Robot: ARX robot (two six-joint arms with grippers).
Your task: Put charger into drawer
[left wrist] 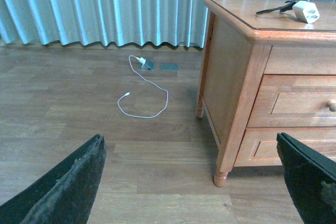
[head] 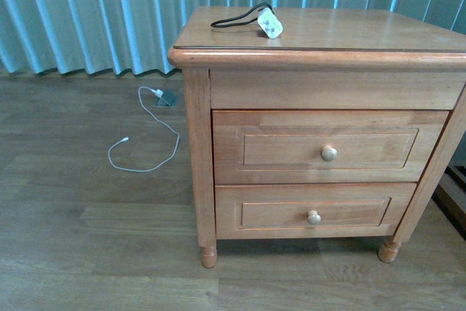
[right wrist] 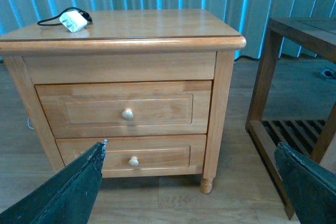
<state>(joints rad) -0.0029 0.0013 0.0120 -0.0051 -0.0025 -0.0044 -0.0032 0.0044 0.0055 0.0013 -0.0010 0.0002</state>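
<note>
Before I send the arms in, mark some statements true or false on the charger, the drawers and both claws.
The charger lies on top of the nightstand. True.
The drawer is pulled open. False: it is shut, like the lower drawer.
The left claw grips the charger. False: it is open and empty.
The right claw is open. True.
A white cable lies on the floor. True.

We see the charger [head: 270, 24] atop the nightstand [head: 349, 30], left front; the drawer [head: 291, 132] sits above 1 shallower drawer [head: 262, 213].
</note>
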